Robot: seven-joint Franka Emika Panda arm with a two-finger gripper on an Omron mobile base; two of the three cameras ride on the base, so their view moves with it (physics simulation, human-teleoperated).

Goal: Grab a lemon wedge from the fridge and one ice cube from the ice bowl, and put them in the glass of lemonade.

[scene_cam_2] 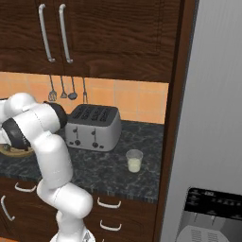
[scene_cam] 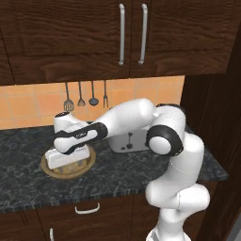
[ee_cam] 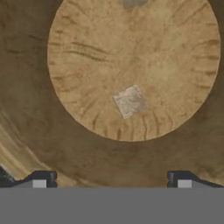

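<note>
- One ice bowl (scene_cam: 68, 167) of light brown wood stood on the dark speckled counter (scene_cam: 28, 155), to the left of the toaster (scene_cam_2: 93, 126); in the right base view only a sliver of its rim showed at the far left edge, behind the arm.
- One ice cube (ee_cam: 129, 101), pale and squarish, lay on the flat floor of the bowl, near its centre, seen from straight above in the hand view; a second pale lump (ee_cam: 133, 3) sat at the upper edge of that floor, cut off by the frame.
- One gripper (ee_cam: 111, 183) hung directly over the bowl, pointing down into it, its two dark fingertips (ee_cam: 42, 179) spread wide at the bottom corners of the hand view, with nothing between them; the cube lay apart from both tips.
- One white arm (scene_cam: 127, 120) reached left across the front of the toaster, its hand low over the bowl.
- One glass of lemonade (scene_cam_2: 134, 161), a clear tumbler part-filled with pale drink, stood upright on the counter to the right of the toaster, near the front edge and close to the fridge.
- One grey fridge (scene_cam_2: 212, 118) filled the right side of the right base view, doors shut, its black dispenser panel (scene_cam_2: 211, 212) low down.
- Four utensils (scene_cam: 86, 96) hung on the orange tiled wall below the dark wooden cupboards (scene_cam: 94, 37).
</note>
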